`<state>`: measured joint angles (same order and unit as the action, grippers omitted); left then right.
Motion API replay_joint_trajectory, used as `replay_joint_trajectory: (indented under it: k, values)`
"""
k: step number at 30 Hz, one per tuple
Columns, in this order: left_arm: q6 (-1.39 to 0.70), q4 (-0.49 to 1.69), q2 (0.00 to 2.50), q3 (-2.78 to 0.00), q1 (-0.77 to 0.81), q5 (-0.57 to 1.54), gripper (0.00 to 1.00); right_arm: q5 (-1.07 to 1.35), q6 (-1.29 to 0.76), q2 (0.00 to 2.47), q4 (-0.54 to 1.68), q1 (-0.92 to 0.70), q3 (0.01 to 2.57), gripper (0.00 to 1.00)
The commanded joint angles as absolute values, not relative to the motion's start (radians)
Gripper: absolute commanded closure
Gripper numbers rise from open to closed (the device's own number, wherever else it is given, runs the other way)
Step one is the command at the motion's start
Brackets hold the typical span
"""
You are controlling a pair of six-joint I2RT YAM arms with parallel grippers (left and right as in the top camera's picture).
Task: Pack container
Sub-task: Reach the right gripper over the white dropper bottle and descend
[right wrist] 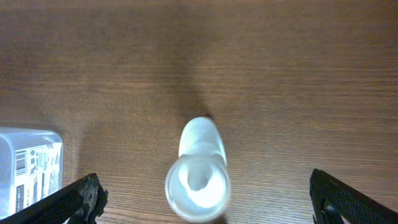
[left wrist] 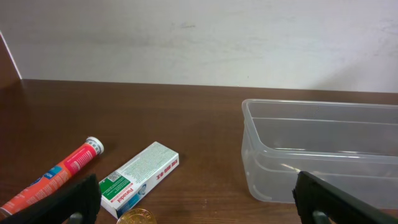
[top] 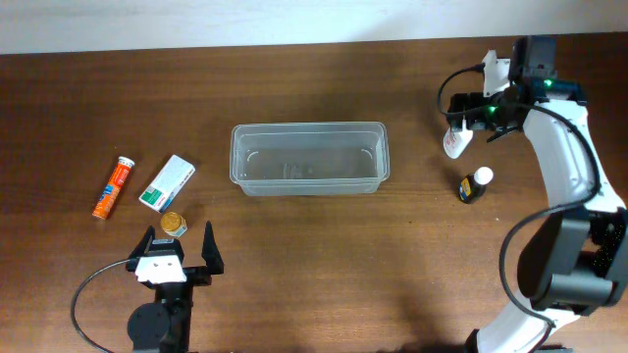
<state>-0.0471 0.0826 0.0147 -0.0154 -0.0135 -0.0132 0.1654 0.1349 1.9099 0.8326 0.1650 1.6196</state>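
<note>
The clear plastic container [top: 309, 181] stands empty at mid-table; it also shows in the left wrist view [left wrist: 323, 149]. My right gripper [top: 469, 116] is open above an upright white bottle [top: 454, 143], which stands between the spread fingers in the right wrist view [right wrist: 198, 177], untouched; the gripper [right wrist: 208, 202] holds nothing. My left gripper [top: 179, 250] is open and empty near the front left, just in front of a small gold-capped jar [top: 174, 225]. In the left wrist view the gripper [left wrist: 199, 208] has the jar [left wrist: 137, 217] at the bottom edge.
A green-and-white box [top: 167, 182] [left wrist: 140, 177] and an orange tube [top: 113, 186] [left wrist: 59, 171] lie left of the container. A dark bottle with a white cap [top: 476, 184] stands front of the white bottle. A clear, barcode-labelled item [right wrist: 28, 171] shows at the left.
</note>
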Motion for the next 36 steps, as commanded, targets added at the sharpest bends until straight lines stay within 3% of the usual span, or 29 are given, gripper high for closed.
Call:
replay_joint_trajectory:
  k: [1, 4, 21, 26, 33, 36]
  values:
    - [-0.056, 0.083, 0.011, -0.009, -0.018, -0.023, 0.01, 0.207, 0.143, 1.943, 0.825, 0.171, 1.64, 0.01]
    - [-0.056, 0.083, 0.011, -0.009, -0.018, -0.023, 0.01, 0.207, 0.144, 1.96, 0.814, 0.171, 1.639, 0.0]
    - [-0.056, 0.083, 0.011, -0.009, -0.018, -0.023, 0.01, 0.199, 0.162, 2.06, 0.785, 0.171, 1.638, 0.2]
    - [-0.056, 0.083, 0.01, -0.009, -0.018, -0.023, 0.01, 0.199, 0.161, 2.065, 0.783, 0.17, 1.638, 0.34]
    - [-0.056, 0.083, 0.011, -0.009, -0.018, -0.023, 0.01, 0.199, 0.161, 2.065, 0.781, 0.17, 1.638, 0.61]
    - [-0.056, 0.083, 0.011, -0.009, -0.018, -0.023, 0.01, 0.2, 0.16, 2.065, 0.785, 0.17, 1.639, 0.66]
